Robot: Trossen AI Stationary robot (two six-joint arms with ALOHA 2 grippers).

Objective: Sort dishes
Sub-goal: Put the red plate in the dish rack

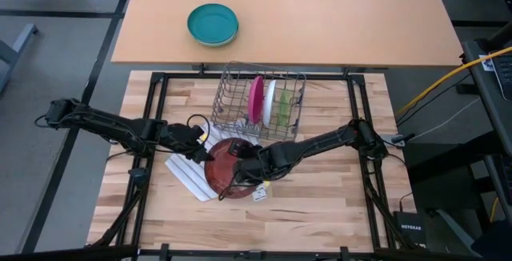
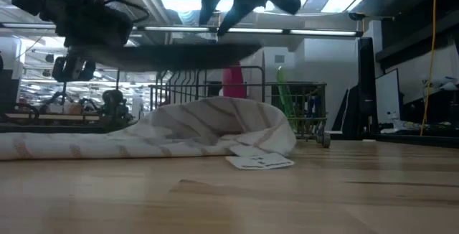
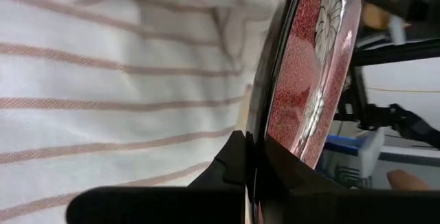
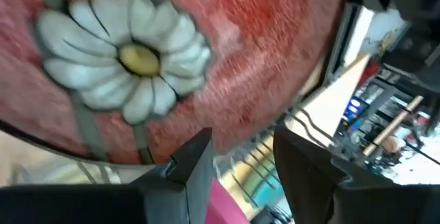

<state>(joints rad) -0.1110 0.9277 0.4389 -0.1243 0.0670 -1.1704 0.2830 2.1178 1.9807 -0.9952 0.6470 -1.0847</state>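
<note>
The dark red plate (image 1: 222,174) with a daisy print (image 4: 124,56) hangs level in the air above the white striped cloth (image 1: 186,173); in the low view it is a dark edge-on band (image 2: 186,53). My left gripper (image 1: 202,138) is shut on its rim. My right gripper (image 1: 250,167) is open above the plate's right part, its fingers (image 4: 185,172) close to the printed face. The magenta-pink plate (image 1: 255,99) and the pale green plate (image 1: 272,101) stand on edge in the wire rack (image 1: 232,93). My left gripper pinches the dark red plate's rim (image 3: 256,124) on its far-left side, one finger on the printed face and one on the underside. The fingers come in slanting down from the table's left. The plate is lifted clear of the cloth and lies about level.
The striped cloth (image 2: 208,123) lies bunched on the wooden table (image 1: 320,205) under the plate, with a small paper tag (image 2: 259,161) beside it. The rack stands at the far edge. A teal bowl (image 1: 213,24) sits on the farther tan table.
</note>
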